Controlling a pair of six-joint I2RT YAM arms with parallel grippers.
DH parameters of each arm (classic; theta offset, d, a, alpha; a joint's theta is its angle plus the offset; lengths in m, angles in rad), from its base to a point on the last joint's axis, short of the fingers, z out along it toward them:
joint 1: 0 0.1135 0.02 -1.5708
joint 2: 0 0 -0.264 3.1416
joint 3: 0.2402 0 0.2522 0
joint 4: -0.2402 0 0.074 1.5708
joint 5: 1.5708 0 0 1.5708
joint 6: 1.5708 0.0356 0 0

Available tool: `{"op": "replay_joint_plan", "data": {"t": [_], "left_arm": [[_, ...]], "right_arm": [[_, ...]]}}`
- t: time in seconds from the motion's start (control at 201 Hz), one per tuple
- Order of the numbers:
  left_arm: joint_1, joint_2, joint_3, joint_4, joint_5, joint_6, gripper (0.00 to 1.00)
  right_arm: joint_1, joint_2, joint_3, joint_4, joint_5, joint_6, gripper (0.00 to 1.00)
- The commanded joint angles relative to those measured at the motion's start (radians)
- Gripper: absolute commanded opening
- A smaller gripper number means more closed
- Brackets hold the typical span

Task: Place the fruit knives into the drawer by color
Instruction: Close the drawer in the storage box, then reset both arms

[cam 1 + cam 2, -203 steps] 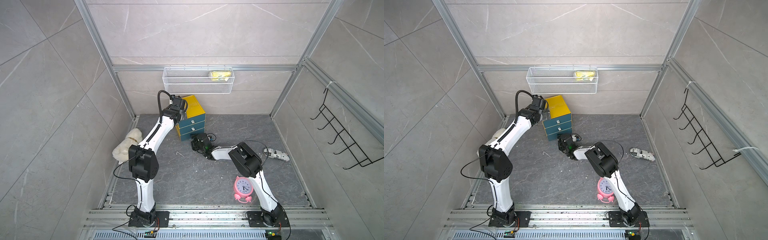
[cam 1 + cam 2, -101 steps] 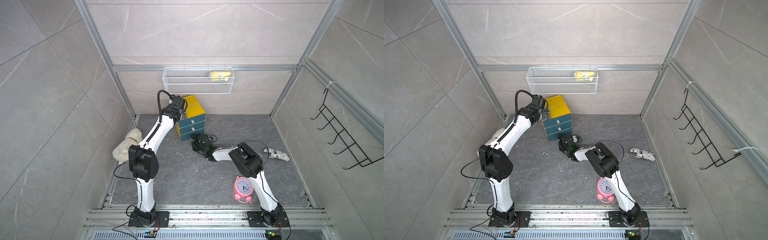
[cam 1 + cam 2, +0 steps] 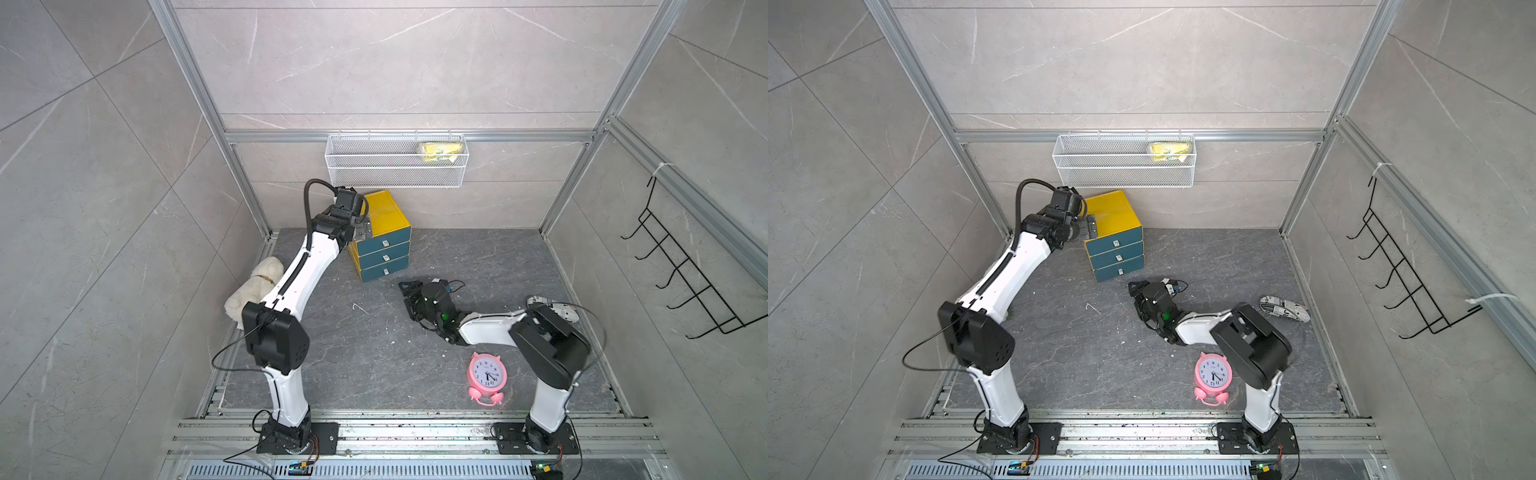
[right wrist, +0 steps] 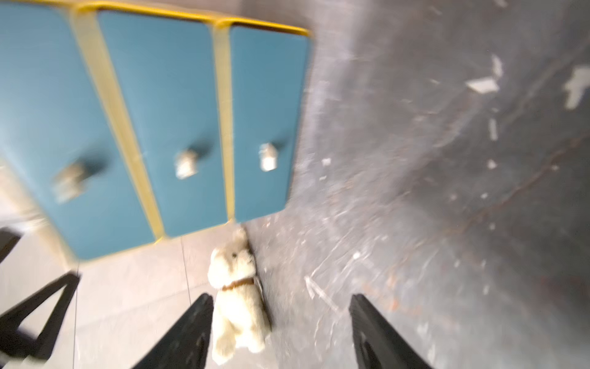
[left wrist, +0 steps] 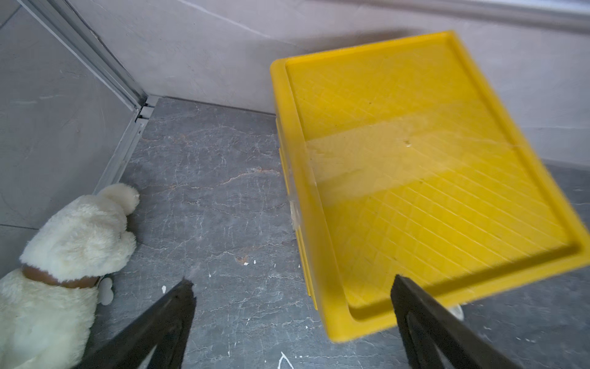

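Knives: none in view anywhere. Drawer [image 3: 384, 249] on bench [image 3: 374, 353], all three fronts shut. Left tool [image 5: 292, 284] above its yellow top, spread, empty. Right tool [image 4: 281, 300] before its fronts, spread, empty. Sorting either finished or unstarted; cannot tell.

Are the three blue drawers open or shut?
Shut, all three. In a top view the drawer fronts sit flush in the yellow cabinet, and none is pulled out.
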Motion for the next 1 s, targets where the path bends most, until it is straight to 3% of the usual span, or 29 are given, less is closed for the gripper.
{"op": "replay_joint_plan", "data": {"t": [0.0,0.174,0.319,0.348,0.468,0.508,0.572,0.587,0.612,0.717,0.846,0.99], "left_arm": [[0.002,-0.254,-0.186,0.232,0.097,-0.054,0.99],[0.002,-0.517,-0.508,0.422,0.132,-0.078,0.99],[0.004,-0.648,-0.728,0.543,0.172,0.002,1.0],[0.004,-0.674,-0.778,0.58,0.173,0.037,1.0],[0.005,-0.745,-0.943,0.708,0.066,0.142,1.0],[0.009,-0.743,-0.975,0.744,0.007,0.202,1.0],[0.047,-0.697,-0.998,0.765,-0.073,0.278,1.0],[0.065,-0.682,-0.999,0.761,-0.075,0.288,1.0],[0.097,-0.654,-0.995,0.751,-0.07,0.296,1.0],[0.206,-0.541,-0.991,0.733,-0.031,0.29,1.0],[0.24,-0.428,-1.047,0.803,-0.023,0.396,1.0],[0.272,-0.354,-1.159,0.951,0.013,0.411,1.0]], "right_arm": [[0.001,-0.174,-0.018,-0.18,-0.002,-0.269,0.71],[-0.03,-0.359,-0.012,-0.454,-0.004,-0.529,0.74],[-0.039,-0.427,0.047,-0.643,0.002,-0.753,0.75],[-0.038,-0.438,0.054,-0.672,0.026,-0.773,0.79],[-0.038,-0.47,0.051,-0.69,0.079,-0.873,0.8],[-0.038,-0.477,0.045,-0.69,0.115,-0.891,0.87],[-0.038,-0.498,0.04,-0.69,0.146,-0.939,0.89],[-0.038,-0.502,0.039,-0.693,0.157,-0.945,0.97],[-0.038,-0.512,0.04,-0.698,0.177,-0.951,0.99],[-0.04,-0.558,0.028,-0.691,0.27,-0.992,0.99],[-0.051,-0.613,0.012,-0.681,0.365,-1.049,0.99],[-0.093,-0.662,-0.017,-0.632,0.417,-1.116,0.99]]}}
